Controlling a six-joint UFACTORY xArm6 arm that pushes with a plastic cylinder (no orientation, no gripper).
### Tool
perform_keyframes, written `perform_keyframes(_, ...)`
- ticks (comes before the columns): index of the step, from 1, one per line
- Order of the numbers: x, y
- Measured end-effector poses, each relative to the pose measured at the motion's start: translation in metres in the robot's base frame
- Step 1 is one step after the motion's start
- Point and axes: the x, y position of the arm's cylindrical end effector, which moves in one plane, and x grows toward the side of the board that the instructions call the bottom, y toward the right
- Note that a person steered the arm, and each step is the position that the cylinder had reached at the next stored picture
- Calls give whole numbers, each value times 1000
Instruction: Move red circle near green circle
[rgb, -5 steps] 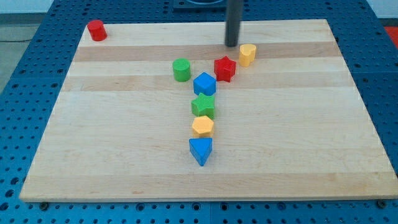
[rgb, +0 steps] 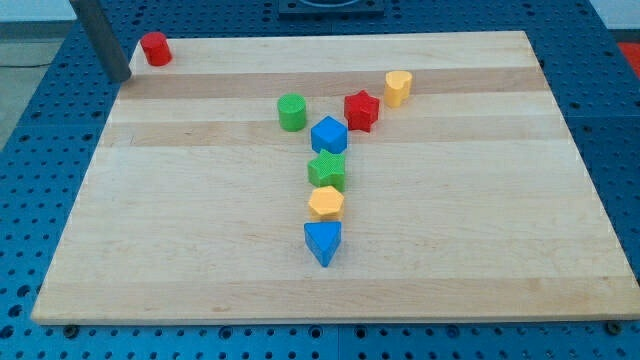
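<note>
The red circle (rgb: 155, 48) stands at the top left corner of the wooden board (rgb: 480, 240). The green circle (rgb: 291, 112) stands near the board's upper middle. My tip (rgb: 121, 76) is at the board's left edge, just left of and below the red circle, with a small gap between them. The rod rises from it toward the view's top left.
A red star (rgb: 361, 110) and a yellow heart-like block (rgb: 398, 87) lie right of the green circle. Below it run a blue cube (rgb: 328, 135), a green star (rgb: 327, 171), a yellow hexagon (rgb: 326, 203) and a blue triangle (rgb: 322, 242).
My tip has moved from the top middle of the board, next to the yellow block, far left to the corner beside the red circle. No block has moved.
</note>
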Motion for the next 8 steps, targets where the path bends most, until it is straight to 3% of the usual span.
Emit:
perform_keyframes(3, -76, 6)
perform_keyframes(6, -20, 75)
perform_keyframes(8, -19, 134)
